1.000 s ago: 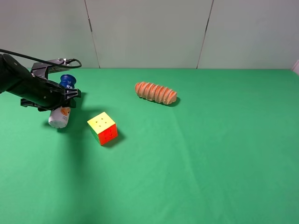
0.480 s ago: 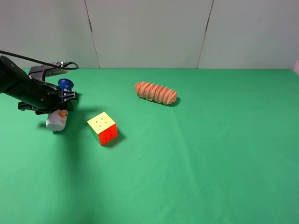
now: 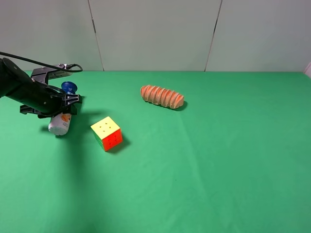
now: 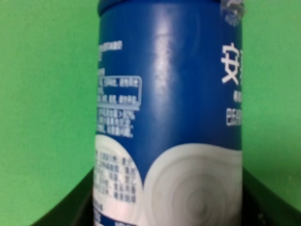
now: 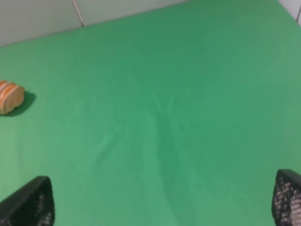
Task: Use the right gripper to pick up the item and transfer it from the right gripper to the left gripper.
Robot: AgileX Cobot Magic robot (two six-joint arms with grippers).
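Item (image 3: pixel 62 116): bottle pinched at mid-body by left gripper (image 3: pixel 65 103), cap up, base near the cloth; no handover apparent. Right gripper (image 5: pixel 160 207): fingers spread, holding nothing, clear of the cube (image 3: pixel 107 133) and roll (image 3: pixel 162 96).

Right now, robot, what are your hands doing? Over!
Left gripper shut on the bottle, low at the table's left side. Right gripper open and empty, over bare cloth. Puzzle cube close beside the bottle. Over.

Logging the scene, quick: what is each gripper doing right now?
Left gripper: closed on the bottle, low at the table.
Right gripper: open, fingers wide apart, holding nothing.
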